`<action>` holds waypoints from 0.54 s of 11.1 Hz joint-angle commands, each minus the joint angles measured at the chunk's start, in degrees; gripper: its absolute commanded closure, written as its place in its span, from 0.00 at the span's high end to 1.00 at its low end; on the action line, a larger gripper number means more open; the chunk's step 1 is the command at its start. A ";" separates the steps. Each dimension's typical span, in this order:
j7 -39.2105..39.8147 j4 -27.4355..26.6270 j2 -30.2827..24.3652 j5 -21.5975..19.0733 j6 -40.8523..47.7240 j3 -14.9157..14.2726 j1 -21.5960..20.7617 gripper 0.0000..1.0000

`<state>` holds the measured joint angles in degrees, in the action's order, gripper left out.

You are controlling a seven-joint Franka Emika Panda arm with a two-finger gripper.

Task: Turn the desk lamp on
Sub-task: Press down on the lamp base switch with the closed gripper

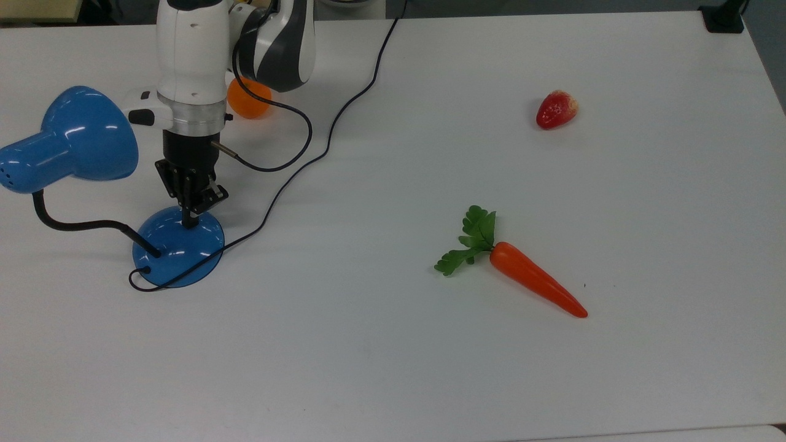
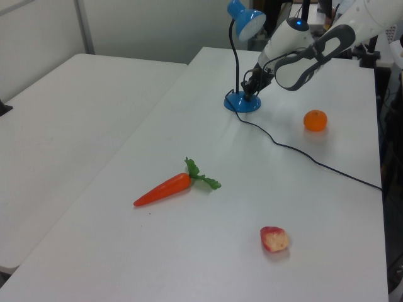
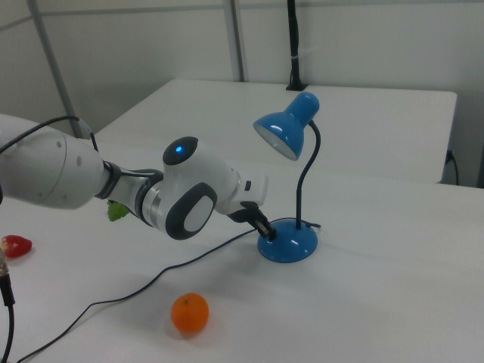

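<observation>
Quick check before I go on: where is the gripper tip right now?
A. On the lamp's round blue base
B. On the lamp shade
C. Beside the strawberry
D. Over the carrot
A. In the top view the gripper points down onto the domed base of the desk lamp, and the right view shows its tip at the base's edge.

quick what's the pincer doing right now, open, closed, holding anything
Pincer: closed, holding nothing, tip pressed down on the lamp base.
</observation>
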<state>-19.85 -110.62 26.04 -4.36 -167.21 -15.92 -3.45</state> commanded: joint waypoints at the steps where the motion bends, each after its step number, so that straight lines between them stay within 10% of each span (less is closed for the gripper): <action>1: -1.59 2.77 3.31 0.05 -0.31 -0.34 0.28 0.02; 6: -1.42 5.32 8.92 0.49 0.83 -0.25 0.11 0.02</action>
<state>-20.10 -108.94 27.35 -4.36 -167.22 -15.93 -3.13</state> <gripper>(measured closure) 0.978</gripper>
